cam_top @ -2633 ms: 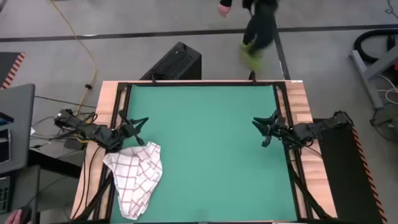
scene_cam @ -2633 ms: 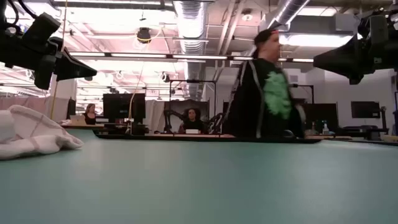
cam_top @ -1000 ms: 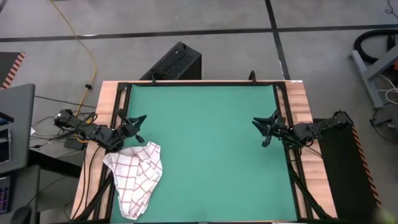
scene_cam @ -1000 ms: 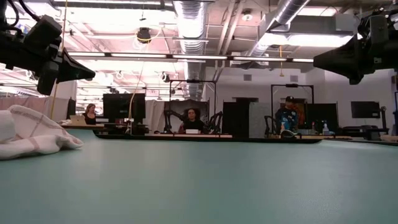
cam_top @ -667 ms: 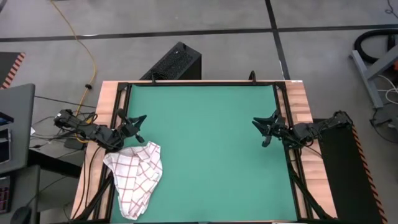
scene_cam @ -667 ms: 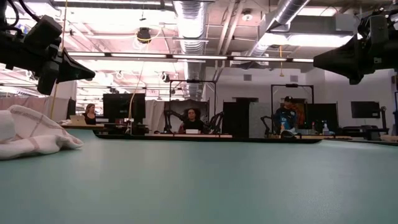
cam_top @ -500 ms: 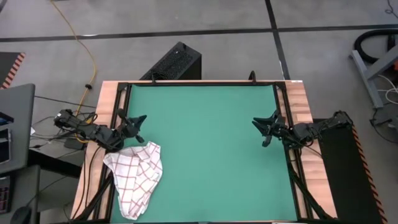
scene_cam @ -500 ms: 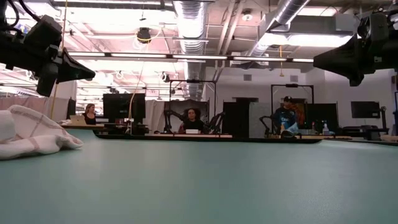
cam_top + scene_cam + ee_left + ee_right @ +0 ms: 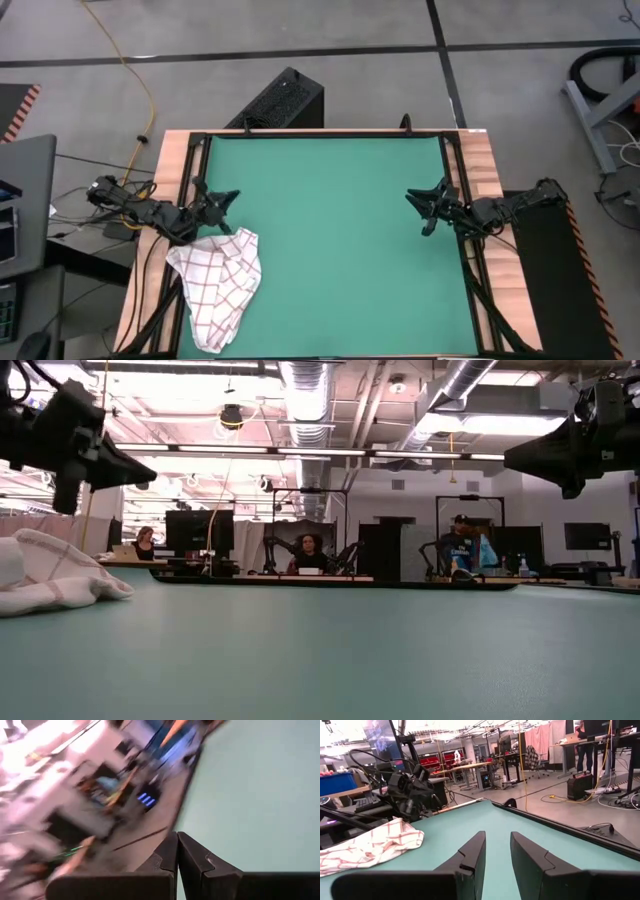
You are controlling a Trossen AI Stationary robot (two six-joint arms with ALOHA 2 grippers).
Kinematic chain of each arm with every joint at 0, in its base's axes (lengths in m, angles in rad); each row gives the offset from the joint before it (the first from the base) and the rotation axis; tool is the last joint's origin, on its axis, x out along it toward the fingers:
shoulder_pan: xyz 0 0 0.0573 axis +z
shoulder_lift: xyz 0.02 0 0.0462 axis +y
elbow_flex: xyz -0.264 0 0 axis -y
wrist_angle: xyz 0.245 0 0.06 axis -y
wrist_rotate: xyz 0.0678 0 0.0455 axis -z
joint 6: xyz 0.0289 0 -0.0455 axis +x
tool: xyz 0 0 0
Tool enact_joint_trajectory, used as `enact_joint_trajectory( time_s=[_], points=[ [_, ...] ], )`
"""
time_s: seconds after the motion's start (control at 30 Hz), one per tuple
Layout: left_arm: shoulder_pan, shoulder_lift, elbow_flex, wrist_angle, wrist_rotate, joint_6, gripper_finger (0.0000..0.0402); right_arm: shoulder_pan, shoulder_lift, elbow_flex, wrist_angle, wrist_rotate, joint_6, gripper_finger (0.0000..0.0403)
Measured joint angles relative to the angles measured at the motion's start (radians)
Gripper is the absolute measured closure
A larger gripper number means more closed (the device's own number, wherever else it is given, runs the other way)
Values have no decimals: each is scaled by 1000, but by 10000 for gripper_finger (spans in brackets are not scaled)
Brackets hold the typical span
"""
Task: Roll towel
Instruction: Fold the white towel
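At the near left corner of the green surface (image 9: 340,250) the towel (image 9: 218,285) lies crumpled, unrolled; the left gripper (image 9: 228,198) hovers beside it, fingers pressed together and empty, the right gripper (image 9: 412,196) waits well apart, fingers narrowly parted, so spreading it flat likely comes next.

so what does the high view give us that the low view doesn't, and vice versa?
High only: the whole towel crumpled at the left near corner of the green mat, overhanging its edge; the left gripper just beside it, the right gripper parked across the mat; the floor around the table.
Low only: the room behind, with people at desks.
Both: towel, mat, both arms off the cloth.
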Motion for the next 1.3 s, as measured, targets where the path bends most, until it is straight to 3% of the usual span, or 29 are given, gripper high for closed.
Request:
enact_joint_trajectory(
  time_s=[0.13,0.27,0.5,0.6,0.77,1.1,1.3],
  points=[
    [0,0,1,22,290,-346,402,0,0,0,0,0,1,291],
    [0,0,1,22,537,-526,401,0,0,0,0,-2,1,291],
    [0,0,1,26,778,-722,401,0,0,0,0,-2,1,291],
    [0,0,-6,54,768,-766,401,0,0,0,0,-2,1,291],
    [0,0,-9,52,695,-968,401,0,0,0,0,-2,1,291],
    [0,0,-9,52,533,-912,401,0,0,0,0,-2,1,291],
    [0,0,-9,53,499,-950,402,0,0,0,0,-1,0,291]
  ],
)
